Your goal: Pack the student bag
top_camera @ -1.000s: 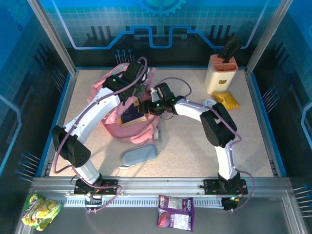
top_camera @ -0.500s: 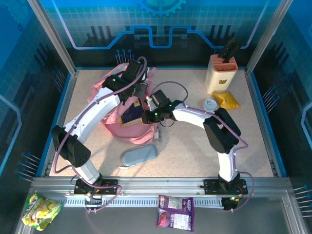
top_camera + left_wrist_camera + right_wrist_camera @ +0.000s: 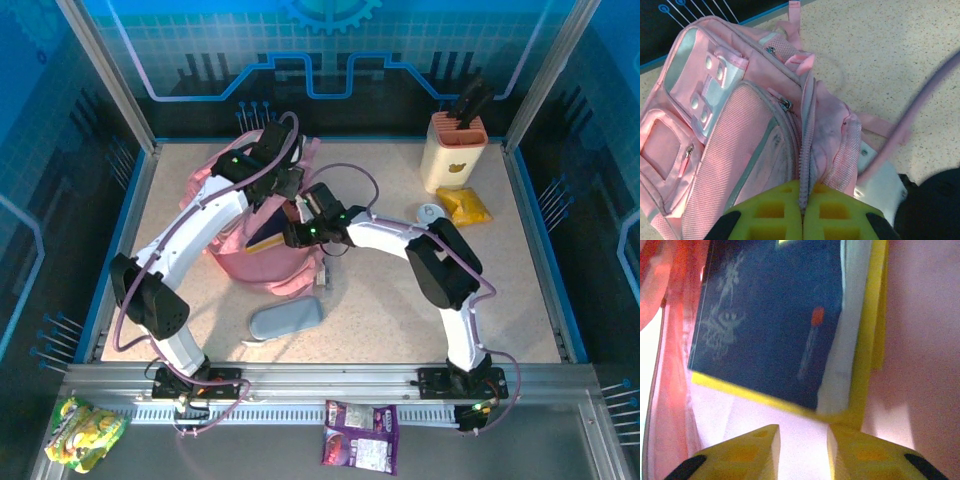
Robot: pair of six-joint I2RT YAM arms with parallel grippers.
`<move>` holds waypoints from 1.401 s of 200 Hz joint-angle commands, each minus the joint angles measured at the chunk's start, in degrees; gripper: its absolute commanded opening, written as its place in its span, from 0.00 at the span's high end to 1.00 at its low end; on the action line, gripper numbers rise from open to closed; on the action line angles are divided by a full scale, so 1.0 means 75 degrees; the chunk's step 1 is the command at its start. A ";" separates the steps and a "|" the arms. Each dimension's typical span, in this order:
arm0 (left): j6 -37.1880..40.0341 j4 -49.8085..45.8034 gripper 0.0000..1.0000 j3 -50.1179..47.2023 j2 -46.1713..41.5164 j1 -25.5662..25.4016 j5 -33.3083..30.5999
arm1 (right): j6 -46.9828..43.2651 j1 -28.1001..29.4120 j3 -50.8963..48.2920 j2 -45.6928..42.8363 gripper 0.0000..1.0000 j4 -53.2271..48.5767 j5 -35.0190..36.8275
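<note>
Zip edge clamped: my left fingers [image 3: 802, 202] are pressed flat together on the zip seam at the top of the student bag [image 3: 735, 150], and the pink fabric runs out from between them. Past them, the left wrist view takes in the bag's front pockets and silver zip pulls. A pink strap [image 3: 880, 125] trails onto the speckled counter [image 3: 900, 60].

My right fingers [image 3: 802, 434] stand parted with nothing between them, just short of a dark blue book [image 3: 770, 325] with a yellow border. The book's near corner sits right by one finger; I cannot tell whether they touch. Pink bag fabric closes in on both sides of the book.

From the top camera, both my arms meet over the bag, which sits left of centre in the far half of the counter. The book is tilted in its open mouth. A grey-blue pencil case [image 3: 287, 320] lies on the counter just near of the bag. Well apart, at the far right, stands a cream holder [image 3: 455, 155] with dark handles, and a yellow packet [image 3: 466, 206] and a small white round object [image 3: 430, 212] lie beside it. A green-yellow snack packet [image 3: 85, 430] and a purple snack packet [image 3: 360, 435] lie on the grey ledge [image 3: 250, 450] in front of the arm bases.
</note>
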 commanded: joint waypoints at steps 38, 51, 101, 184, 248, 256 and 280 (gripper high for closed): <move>-0.1001 0.0857 1.00 -0.0475 -0.0106 0.0027 0.0916 | -0.0144 -0.0422 -0.1836 -0.2437 0.55 -0.0159 -0.0343; -0.1356 0.0994 0.96 -0.0817 -0.0126 0.0023 0.1223 | -0.0229 -0.0507 -0.2000 -0.2747 0.55 -0.0481 -0.0339; -0.2650 0.2184 0.56 -0.3065 -0.1521 0.0038 0.1912 | -0.0296 -0.0638 -0.2394 -0.3190 0.52 -0.1094 -0.0701; -0.4684 0.2820 0.34 -0.7215 -0.5060 0.2592 0.2066 | 0.0183 -0.0128 -0.2563 -0.3201 0.47 -0.1638 -0.1229; -0.5148 0.4261 0.38 -0.8314 -0.3924 0.5686 0.3625 | 0.0692 0.0523 -0.2841 -0.3045 0.46 -0.1291 -0.0991; -0.5158 0.4358 0.39 -0.8249 -0.3687 0.5939 0.3657 | 0.0727 0.0578 -0.2820 -0.2969 0.46 -0.1273 -0.0963; -0.5249 0.5193 0.41 -0.8132 -0.2959 0.6507 0.3914 | 0.0907 0.0673 -0.2815 -0.2825 0.46 -0.1010 -0.0901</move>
